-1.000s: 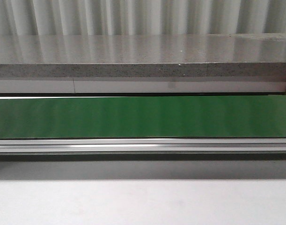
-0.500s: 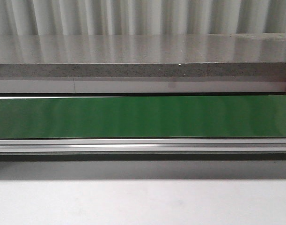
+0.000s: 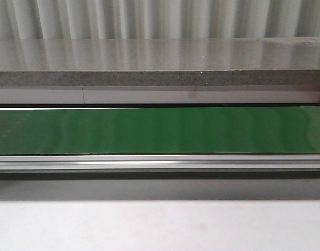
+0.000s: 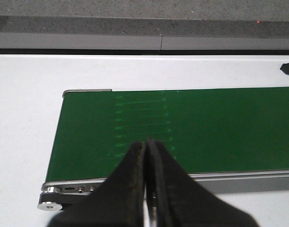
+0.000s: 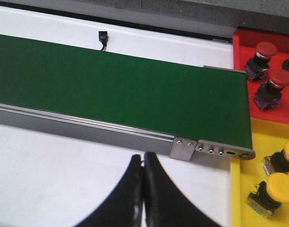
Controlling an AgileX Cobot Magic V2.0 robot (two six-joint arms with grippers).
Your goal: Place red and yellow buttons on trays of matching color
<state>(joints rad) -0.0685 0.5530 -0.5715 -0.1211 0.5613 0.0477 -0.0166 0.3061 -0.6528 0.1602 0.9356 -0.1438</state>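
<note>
Two grippers hung with fingers pressed together, holding nothing: the left gripper [image 4: 145, 142] over the near edge of the green conveyor belt [image 4: 191, 127], the right gripper [image 5: 143, 158] above the white table [image 5: 64, 175] just short of the belt's metal rail [image 5: 87, 125]. In the right wrist view, at about two o'clock from that gripper, at least three red buttons [image 5: 266, 49] stood in the red tray [image 5: 272, 111]; at about three o'clock, two yellow buttons [image 5: 279, 185] sat in the yellow tray [image 5: 239, 189] beside it. The front view showed only the bare belt.
</note>
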